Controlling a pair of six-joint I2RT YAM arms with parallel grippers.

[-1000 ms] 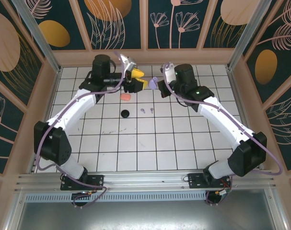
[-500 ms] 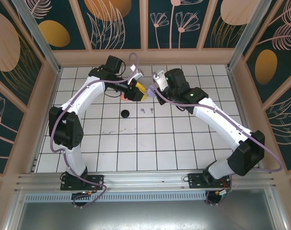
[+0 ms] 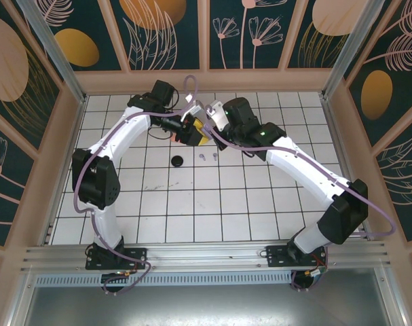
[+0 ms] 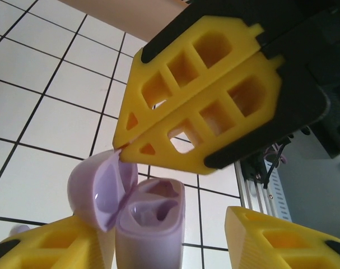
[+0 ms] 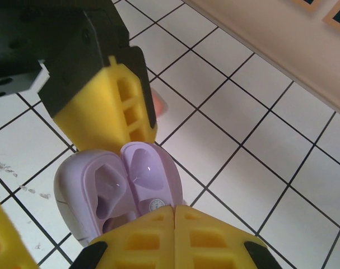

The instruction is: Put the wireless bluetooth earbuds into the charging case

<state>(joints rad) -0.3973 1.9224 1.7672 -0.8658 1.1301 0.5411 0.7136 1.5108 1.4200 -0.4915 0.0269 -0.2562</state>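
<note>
Up at the top centre of the overhead view the arms meet: the right gripper (image 5: pixel 174 208), low in its wrist view, has its yellow fingers pressed together on the edge of the open lavender case (image 5: pixel 122 185), held clear of the tiles. The left gripper (image 4: pixel 167 221) stands apart, one finger either side of that case. Two lavender earbuds (image 3: pixel 208 157) lie on the tiled table (image 3: pixel 260 197), just below the grippers in the overhead view.
</note>
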